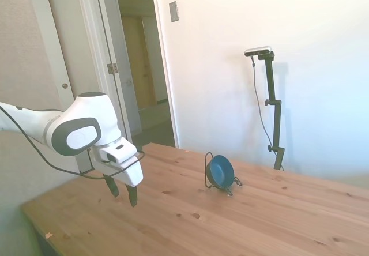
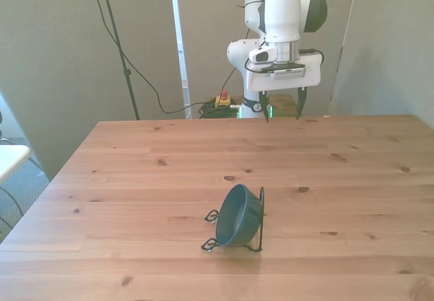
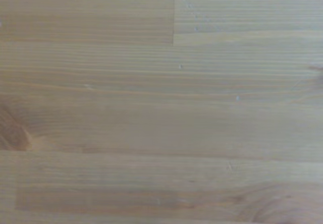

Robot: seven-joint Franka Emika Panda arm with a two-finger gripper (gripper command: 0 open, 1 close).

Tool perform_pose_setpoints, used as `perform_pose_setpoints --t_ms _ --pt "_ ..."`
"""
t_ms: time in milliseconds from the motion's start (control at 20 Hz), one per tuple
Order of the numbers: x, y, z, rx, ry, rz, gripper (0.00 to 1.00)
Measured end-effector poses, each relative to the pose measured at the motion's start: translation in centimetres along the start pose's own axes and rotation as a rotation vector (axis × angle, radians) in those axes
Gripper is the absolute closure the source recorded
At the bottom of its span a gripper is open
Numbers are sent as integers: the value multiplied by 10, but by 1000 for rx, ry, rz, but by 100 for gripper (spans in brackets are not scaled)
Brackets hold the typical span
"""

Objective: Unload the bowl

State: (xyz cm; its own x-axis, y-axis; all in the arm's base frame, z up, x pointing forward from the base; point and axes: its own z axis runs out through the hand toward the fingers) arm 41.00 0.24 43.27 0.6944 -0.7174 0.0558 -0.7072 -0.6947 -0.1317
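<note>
The bowl (image 2: 235,217) stands on its edge in a thin black wire rack (image 2: 256,221), tilted so that its hollow faces the front view's left. Rack and bowl sit on the wooden worktop (image 2: 135,179) toward the edge that runs along the bottom of the front view, roughly midway along it. In the side view the bowl (image 1: 221,171) shows its teal-blue inside, with the rack's loop (image 1: 207,169) curving around one side of it.

The pincer (image 2: 282,104) hangs above the opposite edge of the worktop, well apart from the bowl, pointing down with its two dark fingers (image 1: 132,195) spread and nothing between them. The wrist view shows only bare wood grain with a few dark knots (image 3: 12,130).
</note>
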Motion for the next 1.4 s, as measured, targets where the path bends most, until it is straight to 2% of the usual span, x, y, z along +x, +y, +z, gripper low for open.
perform_pose_setpoints --t_ms 300,400,500,900,1100,1400 --pt "7 3 -4 1 28 -9 0" --pt "19 6 -9 13 76 -36 0" --pt "40 9 -13 33 135 -62 0" --pt "146 19 -31 85 237 -157 0" --pt "188 13 -37 139 248 -226 0" --pt "234 -12 -24 265 246 -354 0"
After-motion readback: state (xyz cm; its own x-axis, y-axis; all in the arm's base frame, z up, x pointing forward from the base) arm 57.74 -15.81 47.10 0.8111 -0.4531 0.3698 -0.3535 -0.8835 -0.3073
